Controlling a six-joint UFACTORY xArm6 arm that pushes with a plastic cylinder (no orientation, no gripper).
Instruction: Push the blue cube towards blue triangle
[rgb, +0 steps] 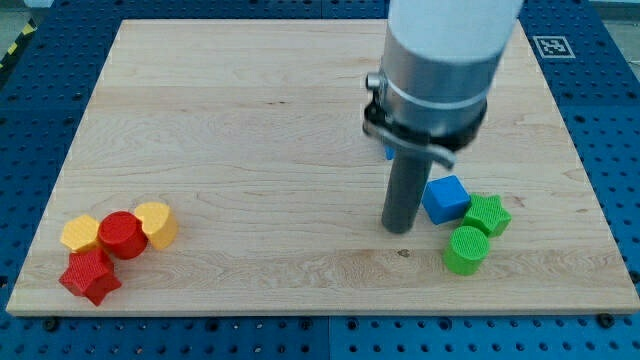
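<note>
The blue cube (446, 198) lies on the wooden board (240, 130) at the view's right, touching the green star (487, 215). My tip (398, 230) rests on the board just left of the blue cube, a small gap apart. A sliver of blue (388, 152), probably the blue triangle, shows behind the rod's left side above the cube; most of it is hidden by the arm.
A green cylinder (466, 249) lies below the blue cube, next to the green star. At the bottom left a cluster holds a yellow block (81, 233), a red cylinder (122, 235), a yellow block (156, 224) and a red star (90, 277).
</note>
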